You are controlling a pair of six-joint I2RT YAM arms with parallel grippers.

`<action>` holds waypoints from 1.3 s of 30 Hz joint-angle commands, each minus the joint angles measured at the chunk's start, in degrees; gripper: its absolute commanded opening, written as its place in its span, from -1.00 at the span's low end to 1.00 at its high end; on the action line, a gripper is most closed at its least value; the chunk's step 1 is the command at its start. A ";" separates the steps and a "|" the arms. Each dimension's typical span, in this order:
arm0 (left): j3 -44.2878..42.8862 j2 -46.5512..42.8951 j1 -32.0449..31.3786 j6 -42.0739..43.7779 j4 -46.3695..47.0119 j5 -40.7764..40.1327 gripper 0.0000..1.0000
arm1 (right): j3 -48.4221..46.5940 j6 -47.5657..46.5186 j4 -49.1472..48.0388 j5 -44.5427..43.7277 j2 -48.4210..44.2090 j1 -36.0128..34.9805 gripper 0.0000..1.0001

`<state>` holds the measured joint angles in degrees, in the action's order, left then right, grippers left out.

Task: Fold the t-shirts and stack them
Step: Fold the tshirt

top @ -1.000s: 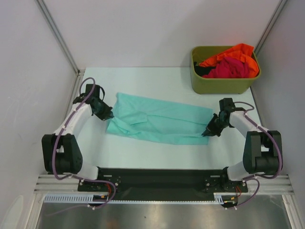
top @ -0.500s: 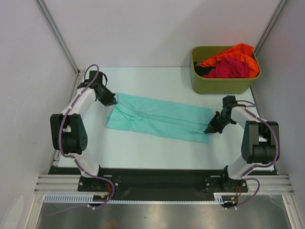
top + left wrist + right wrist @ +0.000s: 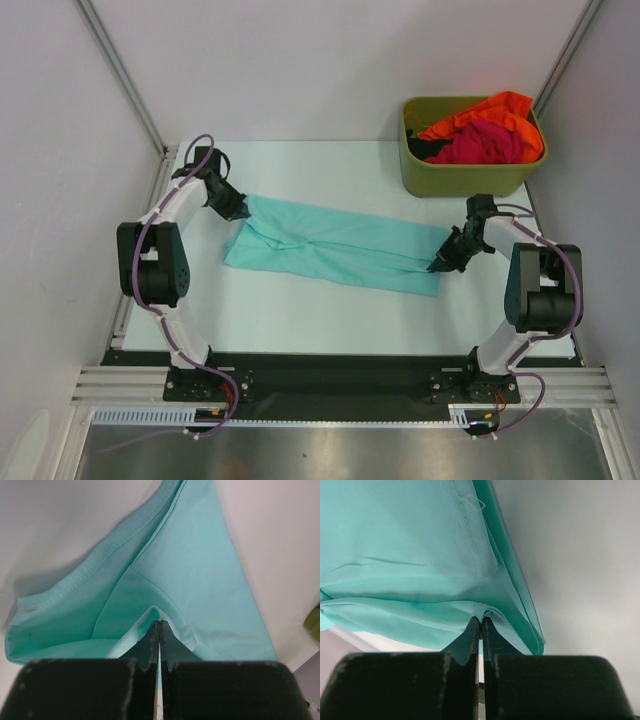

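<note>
Surface (image 3: pixel 300 310): carries the teal t-shirt (image 3: pixel 340 250), stretched across its middle as a long, part-folded band.
Olive bin (image 3: pixel 465 180): far right; orange t-shirt, magenta t-shirt and black t-shirt heaped inside, unfolded.
Left end effector (image 3: pixel 238 208): clamped on the teal t-shirt's left end.
Right end effector (image 3: pixel 440 265): clamped on its right end.
Progress: early; nothing stacked.

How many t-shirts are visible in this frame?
4: the teal t-shirt spread on the table, the orange t-shirt, the magenta t-shirt and the black t-shirt heaped in the green bin; more may lie underneath.
</note>
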<state>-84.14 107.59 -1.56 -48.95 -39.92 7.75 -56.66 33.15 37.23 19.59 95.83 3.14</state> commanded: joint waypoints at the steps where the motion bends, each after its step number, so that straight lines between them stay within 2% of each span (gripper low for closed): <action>1: -3.05 -0.01 -0.20 0.70 0.99 0.69 -0.99 | -2.40 -0.98 0.12 -0.17 0.58 0.47 -0.95; 27: -5.86 4.55 -0.28 -1.06 2.75 2.54 -0.99 | -5.03 -2.03 -0.58 0.18 4.28 1.70 -0.93; 39: -5.95 5.61 -0.28 -0.80 2.48 1.48 -0.99 | -5.65 -2.03 -0.76 0.09 5.15 1.96 -0.86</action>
<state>-87.77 112.97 -1.58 -49.47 -38.06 9.41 -60.36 31.88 37.12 19.84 100.42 4.64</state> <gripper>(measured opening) 0.006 0.069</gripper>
